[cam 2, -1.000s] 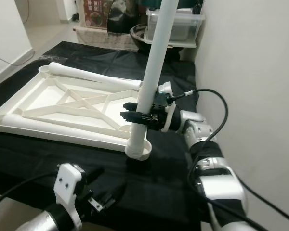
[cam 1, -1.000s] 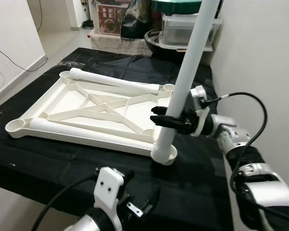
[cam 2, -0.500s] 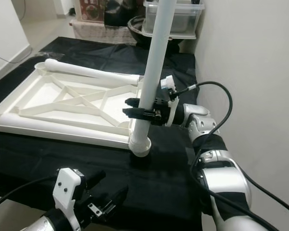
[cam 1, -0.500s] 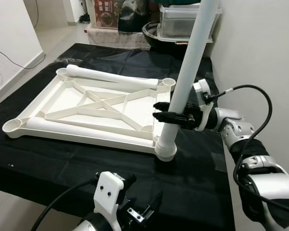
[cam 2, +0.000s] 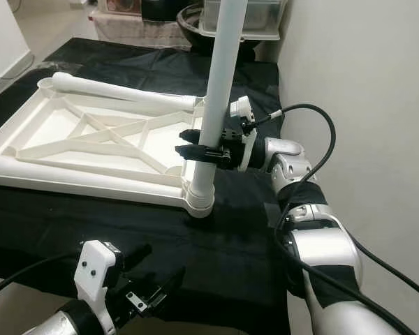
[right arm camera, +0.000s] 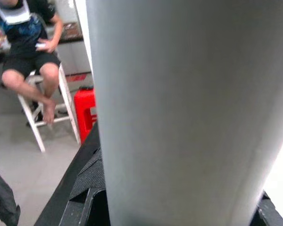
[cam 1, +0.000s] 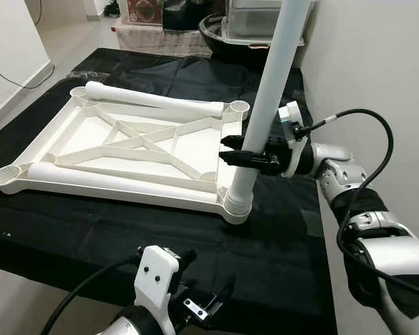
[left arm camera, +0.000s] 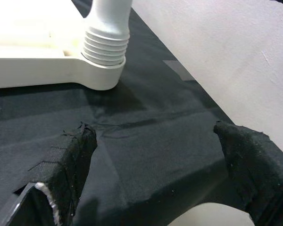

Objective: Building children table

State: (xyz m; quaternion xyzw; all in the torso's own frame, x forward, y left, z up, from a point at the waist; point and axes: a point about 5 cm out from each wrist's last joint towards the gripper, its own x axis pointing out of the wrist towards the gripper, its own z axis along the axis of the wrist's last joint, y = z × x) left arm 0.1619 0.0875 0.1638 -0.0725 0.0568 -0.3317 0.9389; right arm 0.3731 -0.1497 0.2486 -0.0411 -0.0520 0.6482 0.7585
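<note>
- Since a second ago, your upright leg (cam 1: 269, 98) has settled deeper into the tabletop's (cam 1: 119, 146) near corner socket.
- Right hand (cam 1: 246, 158) pinches the leg, steadying it vertical.
- Left hand (left arm camera: 155, 165) hangs spread, idle.

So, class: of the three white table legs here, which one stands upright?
The leg gripped by the right claw, seated in the tabletop's near right corner socket; the other two lie flat on it.

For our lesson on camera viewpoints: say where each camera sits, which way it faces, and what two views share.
Left and right eye views: head, looking down at the tabletop; right gripper clamps the upright leg.
Left wrist view: along the open left gripper toward the leg's threaded base.
Right wrist view: pressed against the leg.
Shared: the leg.
</note>
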